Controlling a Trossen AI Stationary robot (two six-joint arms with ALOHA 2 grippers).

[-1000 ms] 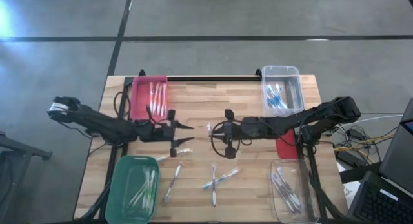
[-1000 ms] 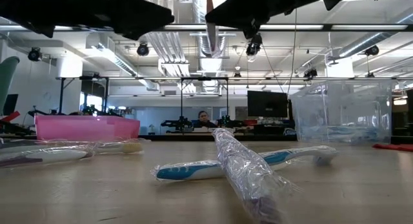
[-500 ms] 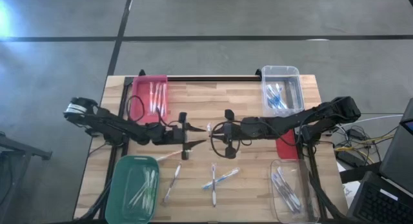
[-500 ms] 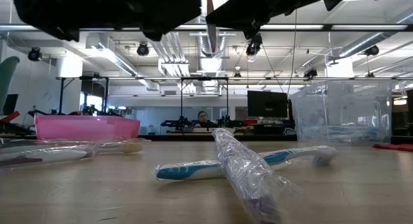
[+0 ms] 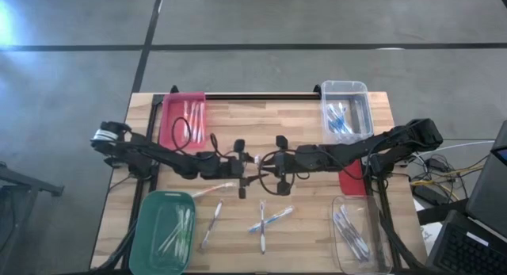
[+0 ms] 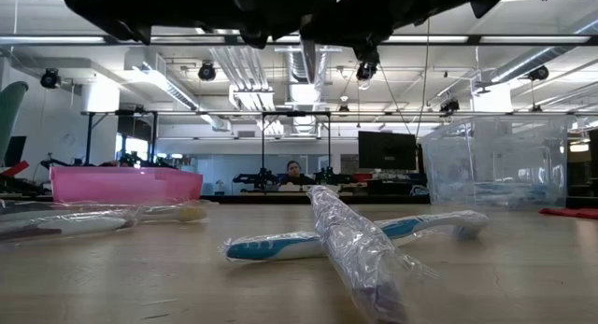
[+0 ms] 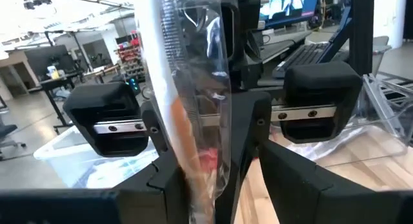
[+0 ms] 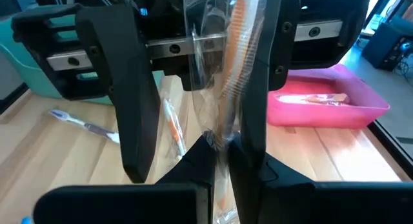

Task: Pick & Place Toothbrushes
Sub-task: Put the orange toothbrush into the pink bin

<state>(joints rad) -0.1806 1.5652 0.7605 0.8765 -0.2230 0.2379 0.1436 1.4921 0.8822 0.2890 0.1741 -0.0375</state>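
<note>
Your two arms are meeting over the middle of the wooden table (image 5: 301, 120). Your right gripper (image 5: 258, 163) is pinching a wrapped toothbrush (image 8: 227, 69) with a pink-orange handle, holding it upright in the air; its fingers (image 8: 255, 114) are pressed tight together on the crinkled wrapper. Your left gripper (image 5: 252, 166) is facing it, and its fingers (image 7: 139, 121) are standing spread, one on each side of that same wrapped toothbrush (image 7: 193, 114), without closing on it. From the left wrist view the wrapper is by the left-hand pad, with open space between it and the other pad, but whether the nearer pad is touching it cannot be told.

Below the two grippers, loose toothbrushes are lying on the table: one just beside your left gripper (image 5: 212, 189), one nearer the green bin (image 5: 211, 225), and two crossing each other (image 5: 268, 220), a blue-and-white one under a clear-wrapped one (image 6: 350, 245).

The pink bin (image 5: 183, 116) at the far left is holding a few pink toothbrushes (image 5: 190, 116). The clear bin (image 5: 346, 108) at the far right is holding blue ones (image 5: 339, 120). The green bin (image 5: 163, 231) at the near left is holding pale ones (image 5: 176, 231), and a second clear bin (image 5: 358, 235) at the near right is holding several more (image 5: 348, 230). A red cloth-like patch (image 5: 351, 180) is lying under your right arm.

A person is sitting far back in the room (image 6: 295, 171).
</note>
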